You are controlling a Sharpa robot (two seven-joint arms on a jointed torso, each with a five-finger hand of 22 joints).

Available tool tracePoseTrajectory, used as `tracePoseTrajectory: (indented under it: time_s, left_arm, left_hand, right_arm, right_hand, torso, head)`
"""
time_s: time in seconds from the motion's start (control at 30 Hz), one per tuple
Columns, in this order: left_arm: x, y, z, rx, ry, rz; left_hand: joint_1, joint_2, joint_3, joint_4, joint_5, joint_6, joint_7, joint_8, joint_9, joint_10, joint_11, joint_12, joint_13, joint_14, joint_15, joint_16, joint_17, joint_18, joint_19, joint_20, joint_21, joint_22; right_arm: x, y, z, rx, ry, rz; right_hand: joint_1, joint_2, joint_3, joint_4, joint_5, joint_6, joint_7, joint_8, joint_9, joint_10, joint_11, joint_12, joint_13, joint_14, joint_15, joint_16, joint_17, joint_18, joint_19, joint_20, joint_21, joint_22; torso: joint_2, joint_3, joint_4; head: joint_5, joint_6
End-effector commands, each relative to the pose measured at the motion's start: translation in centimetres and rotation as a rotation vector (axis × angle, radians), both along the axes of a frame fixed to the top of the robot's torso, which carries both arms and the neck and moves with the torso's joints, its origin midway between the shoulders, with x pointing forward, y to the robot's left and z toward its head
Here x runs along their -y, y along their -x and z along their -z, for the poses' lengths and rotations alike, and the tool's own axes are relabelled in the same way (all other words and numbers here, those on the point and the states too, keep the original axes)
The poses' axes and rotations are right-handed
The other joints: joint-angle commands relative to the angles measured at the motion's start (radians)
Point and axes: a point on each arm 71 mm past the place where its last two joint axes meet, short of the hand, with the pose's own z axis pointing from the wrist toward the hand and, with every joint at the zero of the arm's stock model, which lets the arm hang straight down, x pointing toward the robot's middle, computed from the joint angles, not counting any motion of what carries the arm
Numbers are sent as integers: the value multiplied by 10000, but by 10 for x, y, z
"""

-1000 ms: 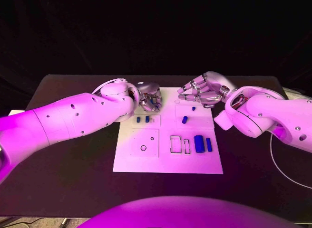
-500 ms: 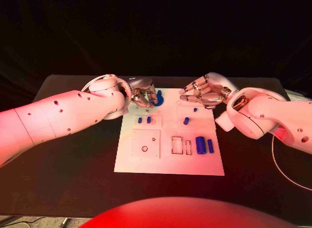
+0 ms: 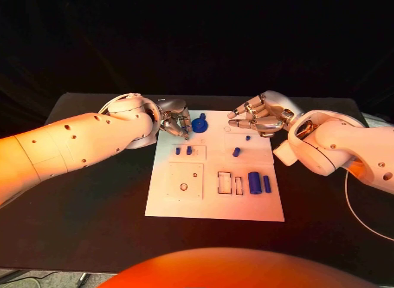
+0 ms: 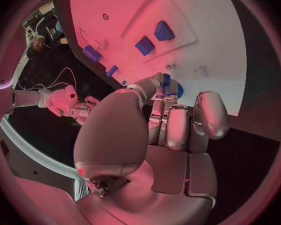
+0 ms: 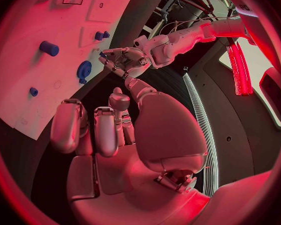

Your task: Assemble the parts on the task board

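Assembly looks partly done: the round part [image 3: 200, 125] sits on the board's [image 3: 214, 204] far edge; left robot hand [image 3: 175, 122] closed beside it, right robot hand [image 3: 259, 118] clenched empty; loose parts [image 3: 253, 182] remain.

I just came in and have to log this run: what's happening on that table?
A two-armed robot is assembling small blue parts on a white task board. Its left hand is at the board's far left corner, fingers right at a round blue part lying there; whether it grips the part is unclear. The right hand hovers over the far right corner, fingers curled, holding nothing. Other blue pieces sit further down the board.
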Motion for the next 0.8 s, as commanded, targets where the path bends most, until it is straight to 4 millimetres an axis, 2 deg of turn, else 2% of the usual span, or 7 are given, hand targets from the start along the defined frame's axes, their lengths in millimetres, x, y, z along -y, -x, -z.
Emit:
tracePoseTrajectory:
  time_s: [0.03, 0.47, 0.8]
  left_arm:
    - [0, 0, 3, -300, -138, 56]
    - [4, -1, 10, -391, -207, 103]
    - [6, -1, 12, -529, -375, 147]
  left_hand:
    - [-127, 6, 43, 5, 43, 41, 0, -79, -17, 145, -112, -60, 10, 294, -57, 47, -24, -105, 435, -55, 39, 857]
    - [-147, 6, 38, 8, 42, 45, -5, -84, -17, 152, -116, -68, 13, 295, -58, 54, -15, -102, 431, -54, 25, 852]
    - [-153, 6, 37, 6, 41, 48, -7, -85, -17, 158, -118, -70, 16, 294, -59, 52, -21, -101, 430, -54, 19, 851]
  right_arm:
    - [-2, 1, 0, 52, 40, -177]
    - [-3, 1, 0, 51, 36, -192]
    - [-3, 1, 0, 51, 35, -195]
  right_hand:
    - [-38, 100, 14, -26, 27, -49, 8, -59, 3, -53, 12, 10, 4, 617, 93, -21, 784, 177, -37, 15, -27, 5]
    - [-33, 104, 17, -29, 42, -49, 7, -59, 4, -52, 10, 11, 1, 617, 93, -26, 780, 176, -35, 15, -25, 8]
    - [-33, 104, 17, -29, 42, -49, 7, -59, 4, -52, 10, 11, 1, 617, 93, -26, 780, 176, -35, 15, -25, 8]
  torso:
    - [6, 0, -7]
    - [5, 12, -14]
    - [1, 5, -18]
  head:
    - [6, -14]
    - [25, -14]
    - [23, -14]
